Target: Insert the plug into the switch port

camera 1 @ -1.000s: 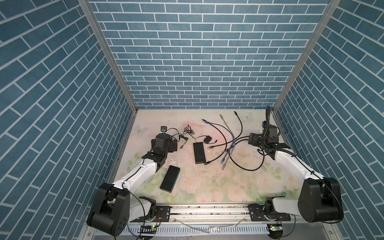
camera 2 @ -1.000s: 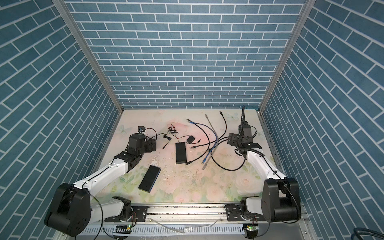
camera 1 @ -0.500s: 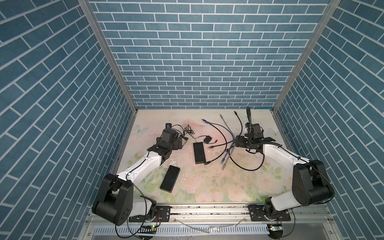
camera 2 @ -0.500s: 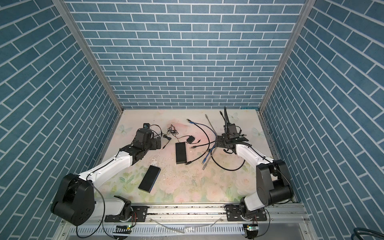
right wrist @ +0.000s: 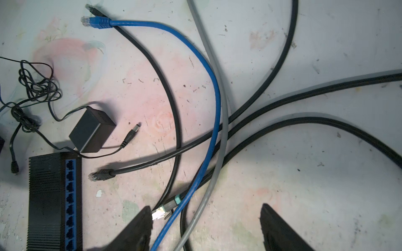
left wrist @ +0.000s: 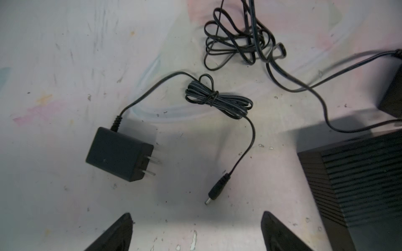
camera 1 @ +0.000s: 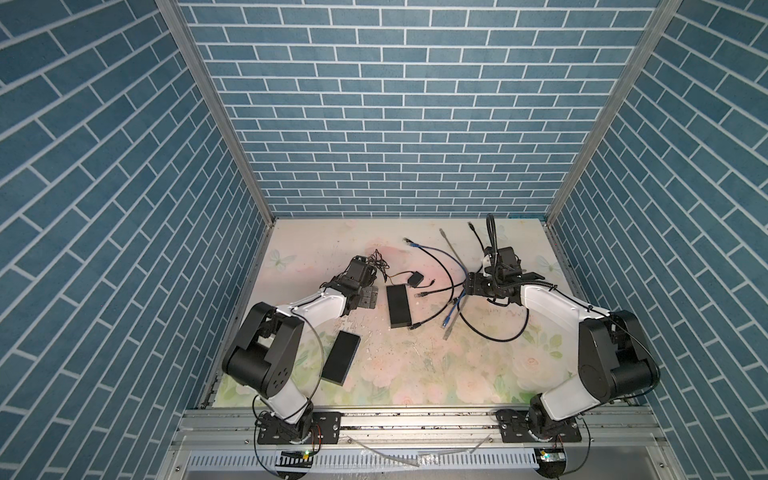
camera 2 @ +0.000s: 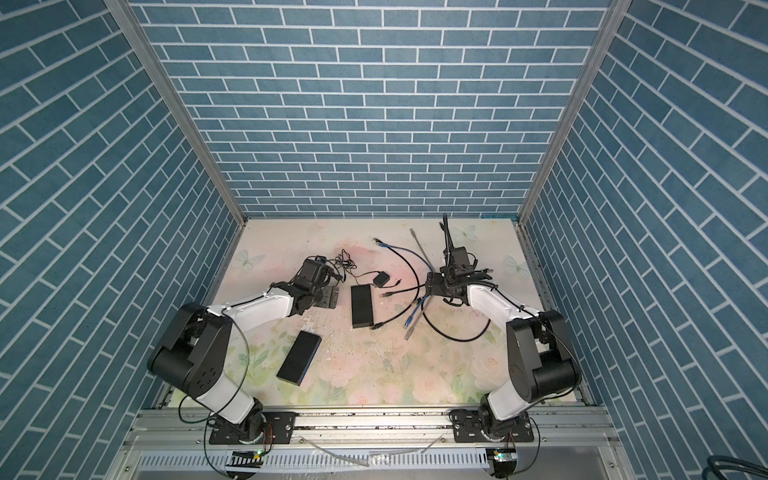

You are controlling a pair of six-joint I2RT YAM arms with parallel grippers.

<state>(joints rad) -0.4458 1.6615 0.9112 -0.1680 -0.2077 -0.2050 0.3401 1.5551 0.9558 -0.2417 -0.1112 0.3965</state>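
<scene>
Bimanual cell, overhead and wrist views. The switch (camera 1: 398, 306) lies flat near the middle of the mat (camera 1: 415, 374), its blue port row (right wrist: 70, 204) turned toward the right arm; every port in view looks vacant, and no other container is present. Which plug the task means cannot be told: a black network plug (right wrist: 101, 175) lies loose near the port row, a teal-collared plug (right wrist: 168, 205) lies just beside one finger of the right gripper (right wrist: 206, 208), and a barrel plug (left wrist: 216, 191) lies free before the left gripper (left wrist: 196, 217). Both grippers stand spread wide and hold nothing; a blue cable (right wrist: 217, 97) and a grey cable (right wrist: 225, 121) run through the gap of the right one, unpinched. Judged handling: each plug is light, small and rigid, the network type with a brittle latch, while its springy cable may tug it askew; best hold is on the moulded boot just behind the plug body, latch left free. The switch looks light enough to slide under a push, so bracing it seems wise
</scene>
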